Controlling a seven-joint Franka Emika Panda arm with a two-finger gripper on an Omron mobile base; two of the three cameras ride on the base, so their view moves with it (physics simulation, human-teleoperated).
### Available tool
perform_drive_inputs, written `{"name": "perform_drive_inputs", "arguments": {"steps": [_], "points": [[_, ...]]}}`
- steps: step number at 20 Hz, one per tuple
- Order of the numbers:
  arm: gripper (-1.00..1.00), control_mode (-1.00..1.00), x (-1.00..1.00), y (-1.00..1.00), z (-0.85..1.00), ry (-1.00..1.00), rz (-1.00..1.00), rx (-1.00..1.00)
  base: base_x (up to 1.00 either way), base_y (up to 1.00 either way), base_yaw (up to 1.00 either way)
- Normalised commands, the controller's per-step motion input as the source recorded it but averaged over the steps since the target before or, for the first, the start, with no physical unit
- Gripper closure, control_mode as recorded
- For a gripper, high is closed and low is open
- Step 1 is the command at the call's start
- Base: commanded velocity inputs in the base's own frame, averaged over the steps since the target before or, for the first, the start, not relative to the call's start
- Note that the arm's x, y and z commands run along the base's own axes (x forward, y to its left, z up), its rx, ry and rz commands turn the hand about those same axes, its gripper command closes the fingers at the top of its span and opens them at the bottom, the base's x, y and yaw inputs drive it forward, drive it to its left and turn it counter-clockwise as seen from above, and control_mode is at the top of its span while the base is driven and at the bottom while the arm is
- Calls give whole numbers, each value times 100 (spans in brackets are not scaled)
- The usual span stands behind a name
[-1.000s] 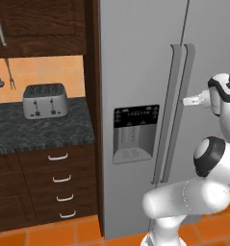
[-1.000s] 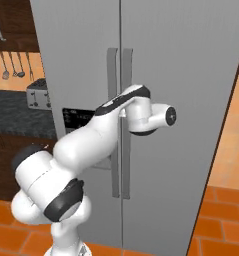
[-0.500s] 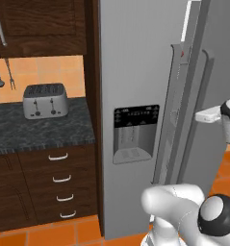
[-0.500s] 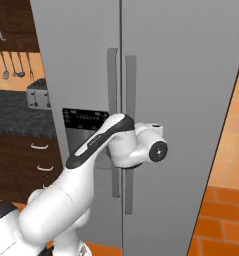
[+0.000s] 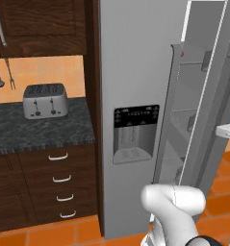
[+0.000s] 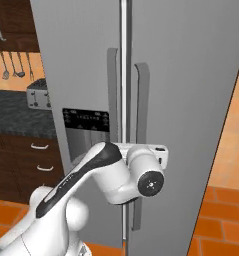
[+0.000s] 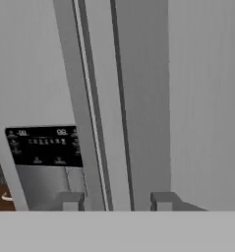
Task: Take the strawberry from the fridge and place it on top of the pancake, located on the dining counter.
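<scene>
The grey fridge (image 5: 135,72) stands straight ahead, its right door (image 5: 210,96) swung partly out toward me. Pale shelves (image 5: 184,113) show in the gap. A tiny red speck (image 5: 182,54) sits high in that gap; I cannot tell whether it is the strawberry. My gripper (image 7: 116,202) is open by the right door's long vertical handle (image 6: 142,100), its fingertips (image 7: 70,201) wide apart, not gripping the bar. In the right base view the gripper (image 6: 143,148) sits at mid-height by that handle. The pancake and the dining counter are out of view.
The left fridge door carries the black dispenser panel (image 5: 135,132). Left of the fridge a dark granite counter (image 5: 20,134) holds a silver toaster (image 5: 45,100) over wood drawers (image 5: 58,180). Utensils (image 5: 3,72) hang on the wall. Orange tile floor (image 5: 54,233) lies below.
The right fridge door has swung further open, from nearly closed to showing the shelves inside. My hand has pulled back with the handle, toward the base and to the right.
</scene>
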Motion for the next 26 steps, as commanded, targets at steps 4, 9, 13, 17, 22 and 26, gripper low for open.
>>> {"name": "perform_drive_inputs", "arguments": {"steps": [4, 9, 13, 17, 22, 26], "points": [[-100, -100, -100, 1, 41, 5, -1, -9, 0, 0, 0], [-100, -100, -100, -40, 22, 4, 0, -7, 0, 0, 0], [-100, -100, -71, 32, 32, 0, -1, -30, 0, 0, 0], [-100, -100, 49, 100, 63, 0, -4, -66, 0, 0, 0], [-100, -100, 84, 70, 35, 11, 6, -50, 0, 0, 0], [-100, -100, 100, 36, -1, 24, 1, -53, 0, 0, 0]]}}
